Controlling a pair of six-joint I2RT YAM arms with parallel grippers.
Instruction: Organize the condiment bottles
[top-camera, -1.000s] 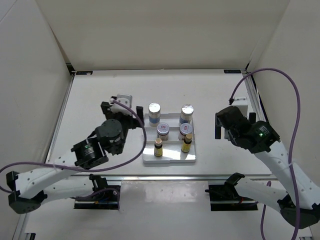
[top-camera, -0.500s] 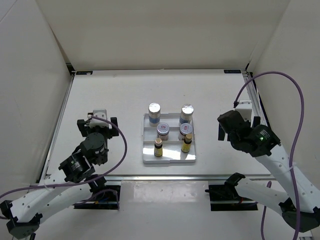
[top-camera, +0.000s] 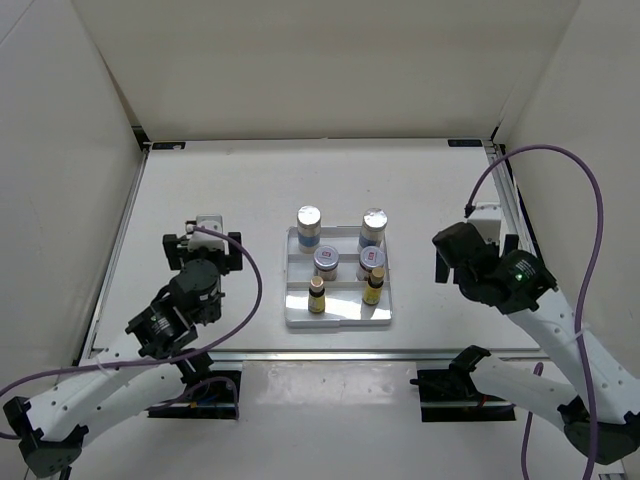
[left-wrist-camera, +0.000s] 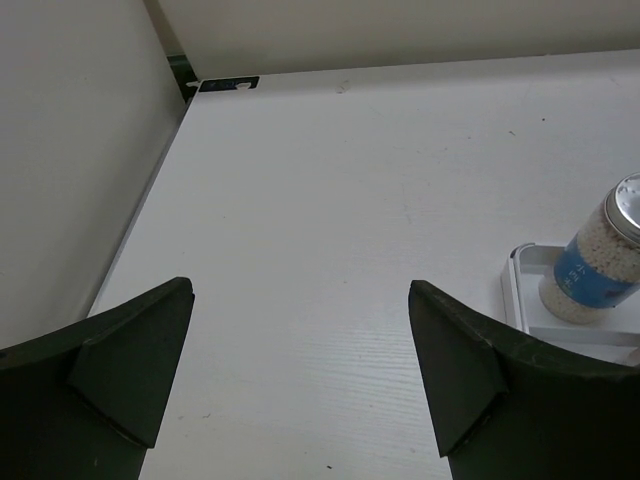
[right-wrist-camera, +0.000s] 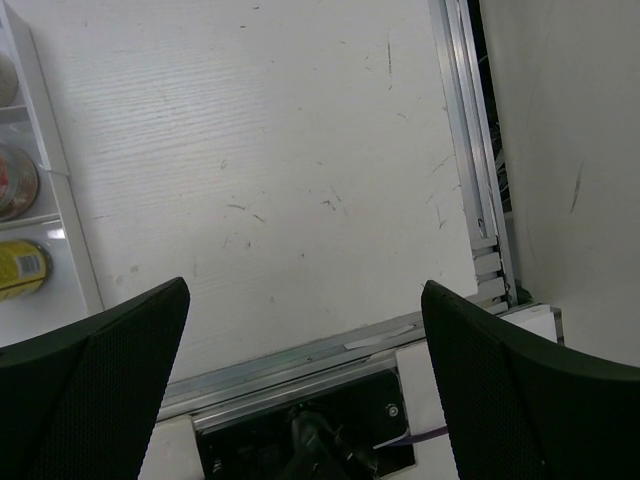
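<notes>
- White tabletop (top-camera: 220, 190), boxed by pale walls at the back and on both sides.
- White tray (top-camera: 340, 324) lies mid-table, three rows deep. All six condiment bottles stand upright in it, two to a row.
- Back row: left tall bottle (top-camera: 309, 226) and right tall bottle (top-camera: 373, 229), with silver caps and white-blue labels. The left wrist view shows pale granules inside the left one.
- Middle row: left red-label jar (top-camera: 326, 262) and right red-label jar (top-camera: 371, 264), both with silver lids.
- Front row: left yellow bottle (top-camera: 317, 294) and right yellow bottle (top-camera: 373, 286), with tan caps. Bare tray floor shows between them.
- Left gripper (top-camera: 203, 243) hangs left of the tray, well apart from it. Jaws are spread wide with nothing between them.
- Right gripper (top-camera: 447, 258) hangs right of the tray, jaws spread wide, holding nothing, with bare table below.
- Bare tabletop runs from the tray to the back wall and along both flanks.
- Metal rail (right-wrist-camera: 462, 150) lines the table's right edge, near the right gripper.
- Near-edge rail (top-camera: 330, 352) runs just in front of the tray.
- Black bracket (left-wrist-camera: 228, 84) sits at the back left corner.
</notes>
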